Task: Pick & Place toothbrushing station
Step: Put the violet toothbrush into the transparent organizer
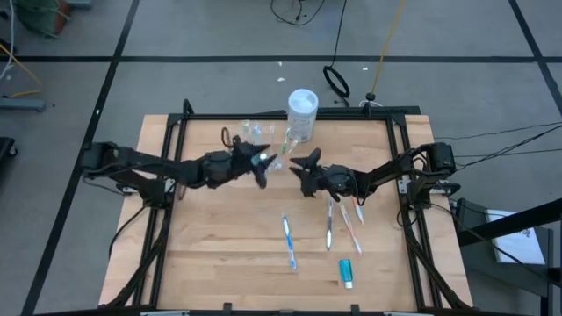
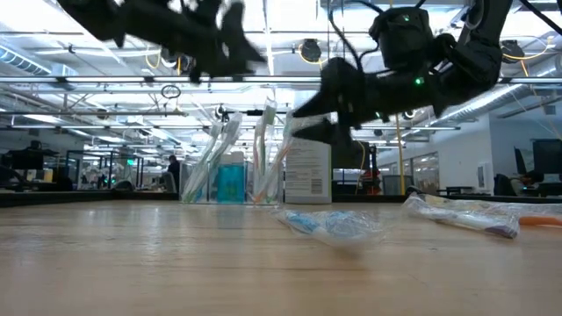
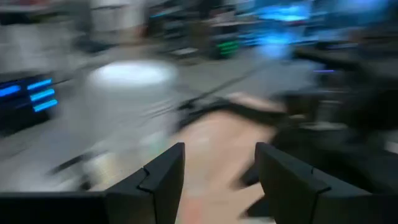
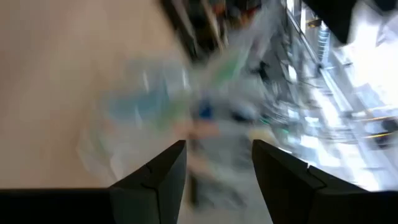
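Wooden table (image 1: 228, 237) with toothbrushes (image 1: 289, 241), tube (image 1: 347, 272), white tub (image 1: 301, 114), clear holder (image 1: 255, 133).

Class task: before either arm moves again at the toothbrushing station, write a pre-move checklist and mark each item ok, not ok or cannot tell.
1. Left end effector open, empty: ok.
2. Right end effector open, empty: ok.
3. Small clear plastic holder upright on the wooden table: ok.
4. White cylindrical tub standing behind holder: ok.
5. All toothbrushes in holder: not ok; blue-and-white toothbrush lies loose.
6. End effectors' clearance from holder: cannot tell.
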Controlling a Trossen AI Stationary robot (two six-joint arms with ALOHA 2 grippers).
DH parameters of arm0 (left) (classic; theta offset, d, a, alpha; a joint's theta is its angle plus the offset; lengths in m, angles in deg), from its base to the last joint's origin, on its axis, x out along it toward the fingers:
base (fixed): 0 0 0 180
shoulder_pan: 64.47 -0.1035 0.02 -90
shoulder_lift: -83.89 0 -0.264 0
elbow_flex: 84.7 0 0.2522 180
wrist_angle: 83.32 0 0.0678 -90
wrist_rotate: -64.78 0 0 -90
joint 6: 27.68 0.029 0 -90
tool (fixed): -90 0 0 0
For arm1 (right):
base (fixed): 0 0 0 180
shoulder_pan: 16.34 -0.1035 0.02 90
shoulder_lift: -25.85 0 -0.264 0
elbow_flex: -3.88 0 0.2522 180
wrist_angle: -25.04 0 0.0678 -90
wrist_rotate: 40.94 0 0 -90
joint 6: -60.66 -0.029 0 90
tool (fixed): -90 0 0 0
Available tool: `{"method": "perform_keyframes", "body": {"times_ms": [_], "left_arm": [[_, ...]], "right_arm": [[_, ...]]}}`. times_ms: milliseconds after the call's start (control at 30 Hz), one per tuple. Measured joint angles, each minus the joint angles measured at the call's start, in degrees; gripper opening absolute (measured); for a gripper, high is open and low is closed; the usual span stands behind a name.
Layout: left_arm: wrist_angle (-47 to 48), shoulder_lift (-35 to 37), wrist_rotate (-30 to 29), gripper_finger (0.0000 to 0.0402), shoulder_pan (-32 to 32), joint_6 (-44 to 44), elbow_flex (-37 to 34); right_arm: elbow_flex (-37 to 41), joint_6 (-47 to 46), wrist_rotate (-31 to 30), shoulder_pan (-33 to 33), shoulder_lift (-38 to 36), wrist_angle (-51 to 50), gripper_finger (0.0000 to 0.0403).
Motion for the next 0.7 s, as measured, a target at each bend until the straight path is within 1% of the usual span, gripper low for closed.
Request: {"method": "perform_keyframes", "body": {"times_ms": [67, 133, 167, 200, 233, 267, 367, 433, 500, 600, 700], "left_arm": [[-0.43, 2.47, 6.92, 0.0202, 1.64, 3.53, 0.00], [-1.77, 3.82, 12.32, 0.0202, 3.43, 7.09, 0.02], [-1.88, 4.27, 14.62, 0.0202, 4.38, 9.12, 0.02], [-2.01, 4.44, 16.63, 0.0202, 5.29, 11.05, 0.02], [-2.10, 4.47, 18.56, 0.0202, 6.16, 13.37, 0.02], [-1.65, 4.45, 20.39, 0.0202, 7.00, 15.98, 0.02], [2.05, 3.55, 24.75, 0.0202, 9.53, 22.19, 0.04], [7.24, 2.62, 25.41, 0.0202, 11.22, 23.26, 0.02], [10.40, 1.11, 25.57, 0.0202, 12.41, 22.75, 0.02], [11.58, -1.47, 25.28, 0.0202, 13.38, 22.36, 0.14], [12.19, -4.78, 25.48, 0.0202, 13.64, 23.47, 2.00]], "right_arm": [[-1.44, -10.96, 6.87, 0.20, 0.00, -0.20, 0.0176], [-3.05, -20.82, 13.78, 0.45, 0.00, -0.64, 0.0176], [-4.00, -23.81, 15.88, 0.61, 0.00, -1.67, 0.0176], [-4.93, -25.59, 16.71, 0.65, 0.00, -3.26, 0.0176], [-5.75, -26.50, 16.16, 0.65, 0.00, -5.06, 0.0176], [-6.50, -27.16, 14.21, 0.65, 0.00, -6.88, 0.0176], [-8.47, -30.90, 6.69, 0.15, -0.01, -12.99, 0.0176], [-9.38, -32.28, 3.81, -0.97, -0.09, -21.06, 0.0176], [-9.91, -34.43, 1.77, -2.72, 0.02, -30.01, 0.0176], [-10.57, -43.33, 3.19, -4.99, -1.71, -42.29, 0.0176], [-10.97, -51.32, 5.09, -6.81, -4.90, -49.36, 0.0176]]}}
